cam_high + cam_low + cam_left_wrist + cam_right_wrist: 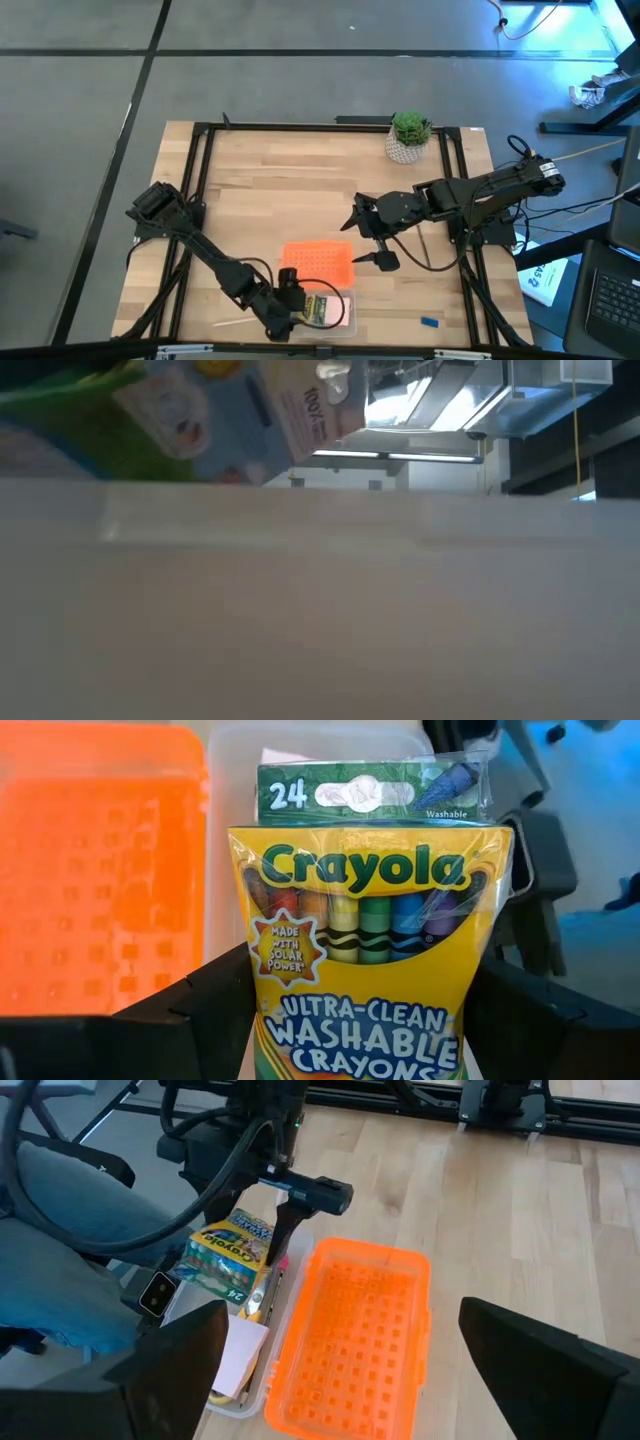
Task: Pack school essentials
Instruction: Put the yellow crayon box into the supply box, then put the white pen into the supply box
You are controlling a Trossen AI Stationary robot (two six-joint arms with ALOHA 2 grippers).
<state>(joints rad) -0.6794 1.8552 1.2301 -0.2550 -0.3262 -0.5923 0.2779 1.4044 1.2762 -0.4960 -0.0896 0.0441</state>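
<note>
Crayon box (372,935) sits pinched in your left gripper (298,312) over the clear case (232,1380); release tilted and it jams. Right gripper (368,240) hangs wide open, empty.

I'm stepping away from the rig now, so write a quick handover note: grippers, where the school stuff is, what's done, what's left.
Left gripper: closed on the crayon box, holding it over the clear case at the table's front edge.
Right gripper: open, empty, hovering mid-table behind the orange lid.
In the case: pink pad, a pencil.
Still out: blue piece at front right, a thin stick at front left.
Left to do: release the crayons into the case, pack the strays.
</note>
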